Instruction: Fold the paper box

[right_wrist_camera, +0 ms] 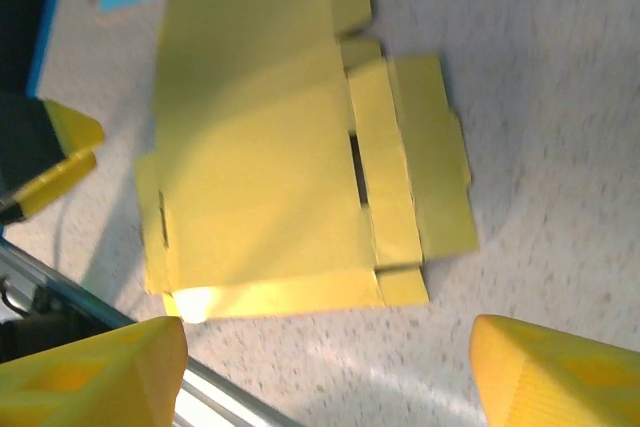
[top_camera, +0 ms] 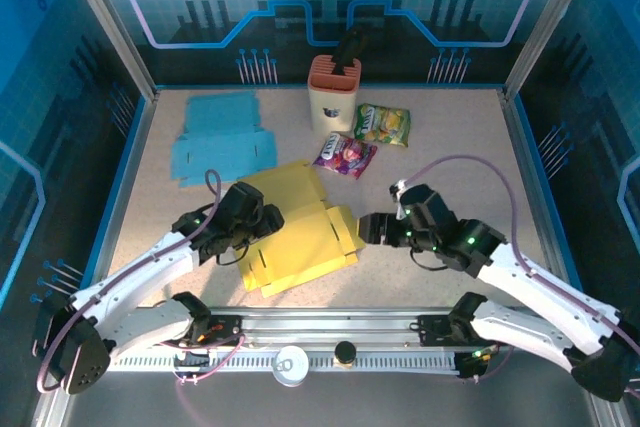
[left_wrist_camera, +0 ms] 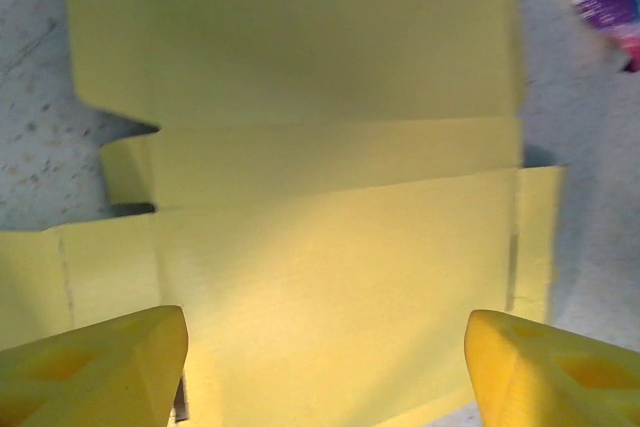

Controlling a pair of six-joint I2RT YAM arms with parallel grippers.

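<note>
Spread wide apart with nothing between them, my left gripper's (left_wrist_camera: 325, 372) yellow fingers (left_wrist_camera: 100, 362) hang right over the flat yellow paper box (top_camera: 298, 230), which lies on the speckled table (top_camera: 460, 167) between my two arms, while my right gripper (right_wrist_camera: 325, 372), equally parted, faces its right edge.

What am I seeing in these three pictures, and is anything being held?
Two robot arms stand at the near edge of a table. One picture looks down from above and behind them; the other two come from wrist cameras, the yellow wedges being each arm's own fingers. A flat yellow paper box lies in the middle, the left gripper over its left part, the right gripper near its right edge. Farther back: a flat blue paper box, an orange-topped holder, a green snack packet and a purple snack packet. Both grippers are open; nothing is held.
</note>
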